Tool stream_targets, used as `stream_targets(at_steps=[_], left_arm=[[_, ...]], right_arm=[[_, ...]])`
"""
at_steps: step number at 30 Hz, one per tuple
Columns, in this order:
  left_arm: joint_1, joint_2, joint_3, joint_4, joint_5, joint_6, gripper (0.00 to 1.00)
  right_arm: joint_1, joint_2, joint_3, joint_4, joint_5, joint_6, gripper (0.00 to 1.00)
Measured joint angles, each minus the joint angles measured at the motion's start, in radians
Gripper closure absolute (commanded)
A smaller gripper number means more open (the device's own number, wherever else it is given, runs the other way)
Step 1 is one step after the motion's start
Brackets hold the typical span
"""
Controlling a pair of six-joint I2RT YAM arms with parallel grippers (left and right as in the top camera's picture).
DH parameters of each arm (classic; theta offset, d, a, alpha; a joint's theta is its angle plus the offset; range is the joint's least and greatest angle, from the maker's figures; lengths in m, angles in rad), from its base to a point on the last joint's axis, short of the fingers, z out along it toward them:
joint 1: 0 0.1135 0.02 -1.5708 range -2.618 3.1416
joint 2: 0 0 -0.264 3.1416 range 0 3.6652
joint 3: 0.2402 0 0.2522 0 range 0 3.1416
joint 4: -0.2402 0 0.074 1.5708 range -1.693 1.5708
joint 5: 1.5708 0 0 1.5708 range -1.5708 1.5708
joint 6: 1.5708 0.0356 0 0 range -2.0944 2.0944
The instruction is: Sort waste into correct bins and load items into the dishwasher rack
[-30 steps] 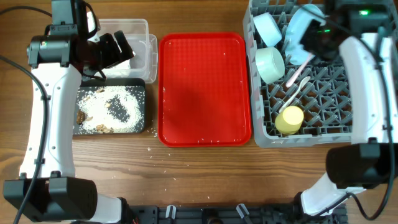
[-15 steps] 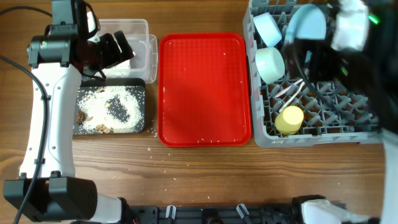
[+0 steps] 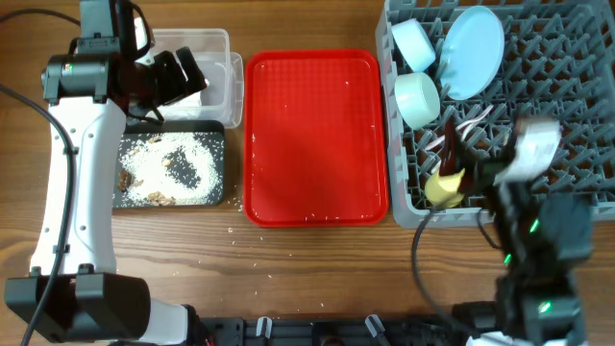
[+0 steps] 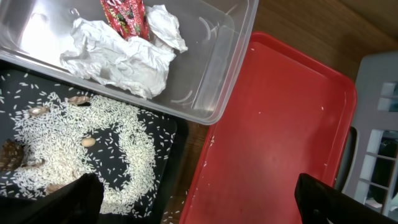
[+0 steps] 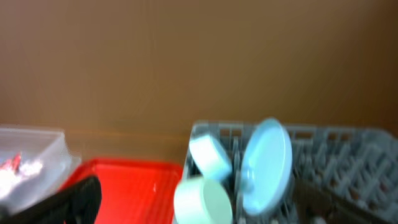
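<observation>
The pale blue plate stands on edge at the back of the grey dishwasher rack, beside two blue-green bowls. Fork and spoon lie in the rack, above the yellow cup. My right gripper is blurred over the rack's middle, open and empty; its left finger shows far to the side. My left gripper hangs open and empty over the clear tub. Napkins and a red wrapper lie in the clear tub.
Rice grains with brown scraps fill the black tray. The flat red serving tray lies between the bins and the rack, with a few grains on it. Stray grains dot the wood in front of the bins.
My right arm has pulled back from the rack's rear to its middle and let go of the plate, which now stands in the rack. The left arm has not moved.
</observation>
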Motion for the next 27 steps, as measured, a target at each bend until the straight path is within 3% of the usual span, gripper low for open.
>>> stream_targets(at_steps=[4, 6, 9, 21, 27], left_arm=[[0.000, 0.001, 0.000, 0.000, 0.001, 0.000, 0.00], [0.000, 0.001, 0.000, -0.001, 0.000, 0.000, 0.00], [0.000, 0.001, 0.000, 0.002, 0.001, 0.000, 0.00], [0.000, 0.001, 0.000, 0.002, 0.001, 0.000, 0.00], [0.002, -0.068, -0.019, -0.021, -0.085, 0.009, 0.00]], right_arm=[[-0.004, -0.322, -0.476, 0.209, -0.002, 0.036, 0.00], [-0.005, -0.435, -0.562, 0.220, -0.004, 0.058, 0.00], [-0.005, -0.523, -0.582, 0.151, -0.004, 0.070, 0.00], [-0.005, -0.526, -0.582, 0.147, -0.004, 0.072, 0.00], [-0.005, -0.524, -0.582, 0.146, -0.004, 0.072, 0.00]])
